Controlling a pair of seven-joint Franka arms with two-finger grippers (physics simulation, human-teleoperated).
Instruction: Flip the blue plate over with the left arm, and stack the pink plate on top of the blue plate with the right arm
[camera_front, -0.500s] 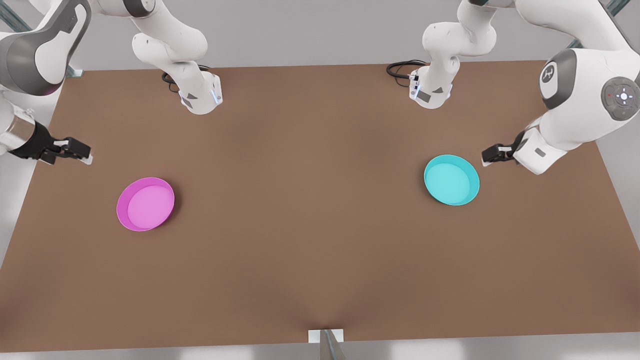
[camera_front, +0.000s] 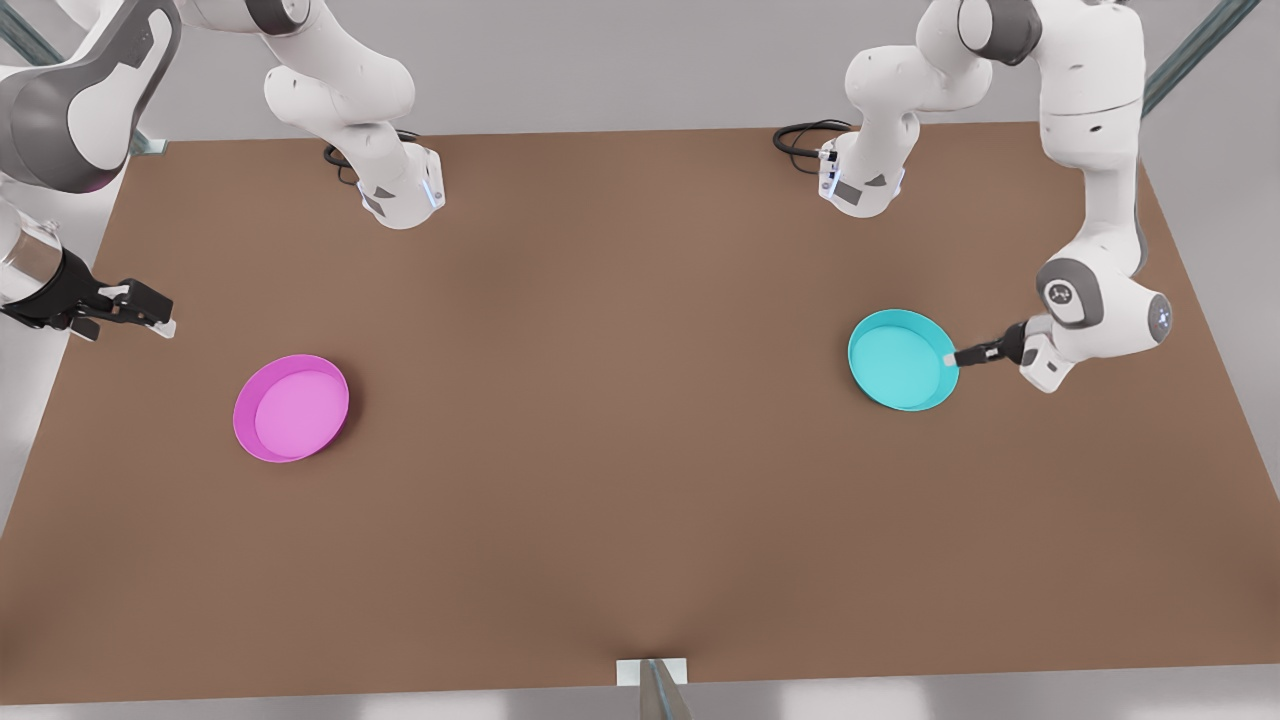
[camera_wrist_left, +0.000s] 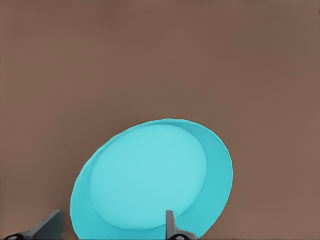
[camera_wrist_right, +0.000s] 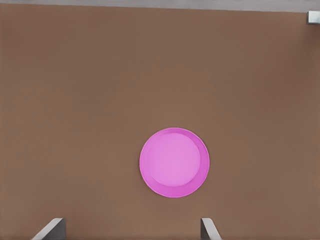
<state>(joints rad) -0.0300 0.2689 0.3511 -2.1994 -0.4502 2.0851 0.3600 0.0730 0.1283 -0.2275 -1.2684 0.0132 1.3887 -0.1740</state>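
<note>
While the right pincer (camera_front: 150, 312) waits spread, the left pincer (camera_front: 952, 357), spread, straddles the blue plate (camera_front: 900, 360) rim.

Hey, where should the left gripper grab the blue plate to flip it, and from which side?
Probably by the raised rim on the front view's right, where the left gripper already sits low and level with the table. The blue plate lies flat, open side up, so one finger inside the rim and one outside looks the only purchase.

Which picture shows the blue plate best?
The left wrist view: the blue plate looks big there, open side up, between the left gripper fingers. The front view shows it small, on the table. The right wrist view has the pink plate instead.
</note>
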